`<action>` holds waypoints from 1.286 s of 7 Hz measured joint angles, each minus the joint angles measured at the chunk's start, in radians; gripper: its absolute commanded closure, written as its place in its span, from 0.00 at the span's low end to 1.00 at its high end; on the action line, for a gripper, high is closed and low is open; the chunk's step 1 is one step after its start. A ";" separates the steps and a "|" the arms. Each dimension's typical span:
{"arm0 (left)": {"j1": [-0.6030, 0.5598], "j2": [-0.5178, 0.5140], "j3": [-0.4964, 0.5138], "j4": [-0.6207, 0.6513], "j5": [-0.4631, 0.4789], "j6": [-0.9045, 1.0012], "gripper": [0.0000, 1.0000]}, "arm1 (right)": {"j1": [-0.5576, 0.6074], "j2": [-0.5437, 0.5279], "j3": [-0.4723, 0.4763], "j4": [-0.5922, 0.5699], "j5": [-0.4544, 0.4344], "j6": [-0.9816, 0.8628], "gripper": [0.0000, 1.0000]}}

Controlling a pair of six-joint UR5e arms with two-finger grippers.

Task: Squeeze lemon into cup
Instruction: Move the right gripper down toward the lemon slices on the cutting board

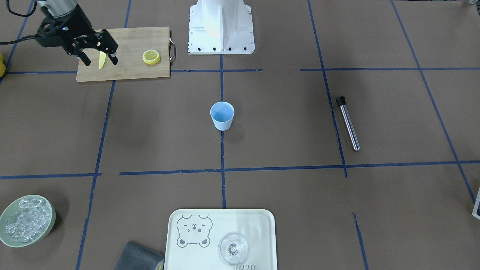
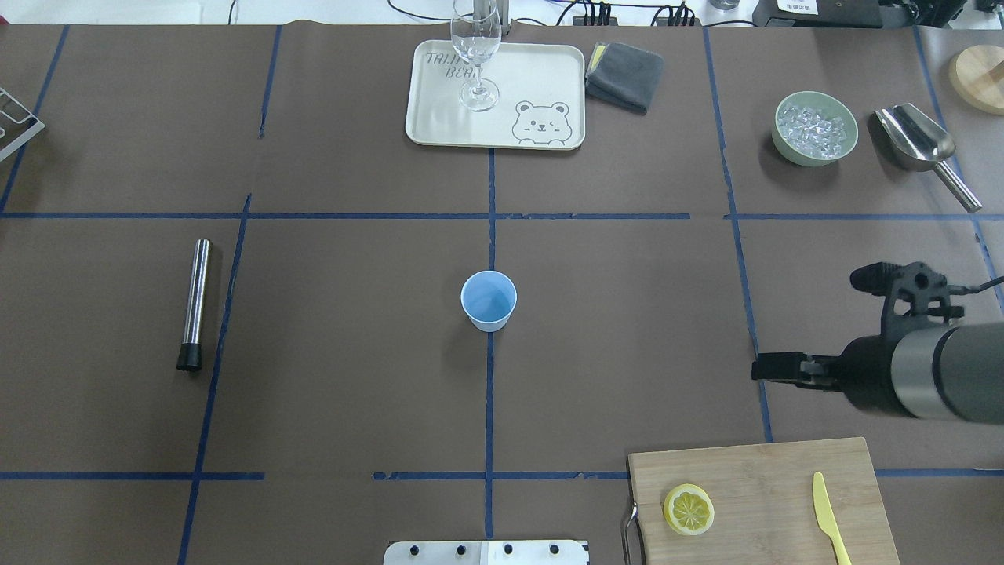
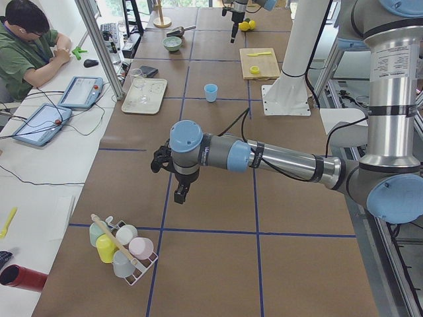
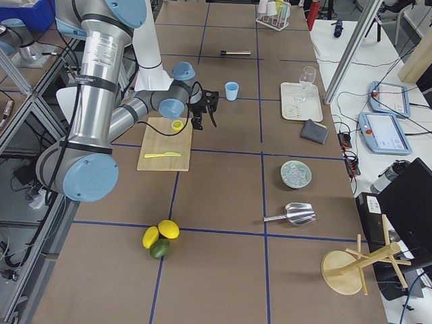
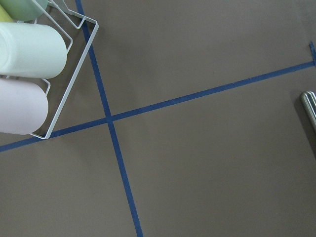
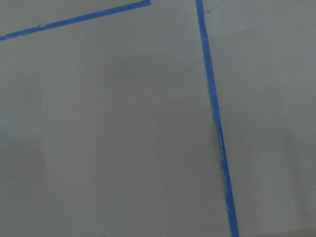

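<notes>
1. While the right gripper (image 1: 99, 60) hangs wide-jawed at upper left, the lemon slice (image 1: 151, 57) lies beside it on the cutting board (image 1: 127, 41).
2. At frame centre the light-blue cup (image 1: 222, 116) stands upright.
3. For the left gripper (image 3: 180, 195), jaw spacing cannot be told.

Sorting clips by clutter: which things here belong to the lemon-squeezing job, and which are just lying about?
Job: lemon, cup, right gripper.
Lying about: cutting board, yellow knife, metal tube, wine glass, tray, grey cloth, bowl of ice, scoop.
</notes>
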 measured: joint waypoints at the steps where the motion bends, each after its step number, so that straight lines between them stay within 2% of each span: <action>1: 0.000 0.000 0.004 -0.001 0.000 0.003 0.00 | -0.122 0.031 -0.002 -0.025 -0.130 0.063 0.00; 2: 0.000 0.000 0.007 -0.002 0.000 0.005 0.00 | -0.196 0.121 -0.018 -0.114 -0.199 0.110 0.00; 4: 0.000 0.000 0.015 -0.003 0.000 0.006 0.00 | -0.271 0.326 -0.068 -0.330 -0.262 0.173 0.00; 7: 0.000 0.000 0.027 -0.005 0.000 0.008 0.00 | -0.324 0.358 -0.094 -0.379 -0.306 0.217 0.00; 9: 0.000 0.000 0.028 -0.006 0.000 0.008 0.00 | -0.340 0.296 -0.101 -0.307 -0.315 0.233 0.00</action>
